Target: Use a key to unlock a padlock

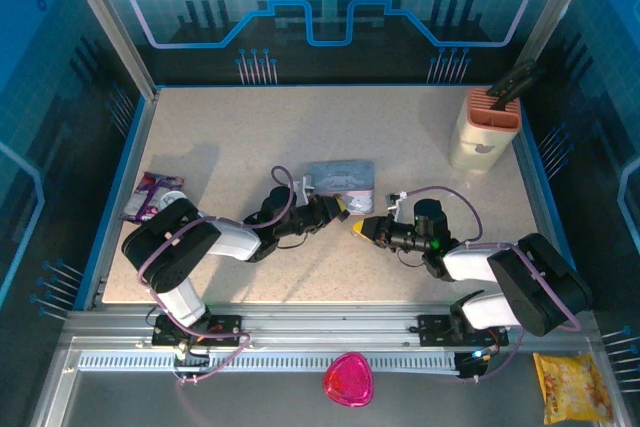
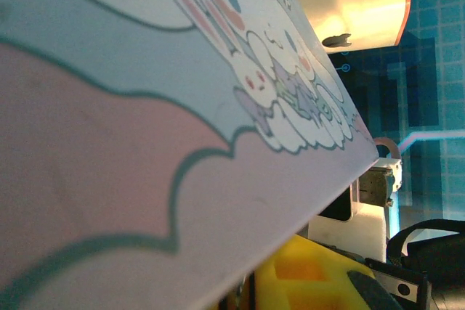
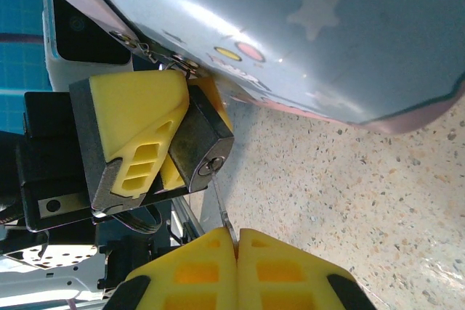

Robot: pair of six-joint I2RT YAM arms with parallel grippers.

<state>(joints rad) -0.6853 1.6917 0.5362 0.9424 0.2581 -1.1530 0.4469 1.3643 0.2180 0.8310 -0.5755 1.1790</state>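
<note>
Padlock (image 3: 203, 149) clamped in left gripper (image 3: 178, 134), right gripper (image 3: 237, 239) pinching key (image 3: 221, 208) at keyhole.

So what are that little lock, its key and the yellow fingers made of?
The padlock looks like dull grey metal with a soft sheen. The key seems to be thin bright metal, since it glints. The fingers look like matte yellow plastic or rubber, moulded with slots; I can't tell which.
</note>
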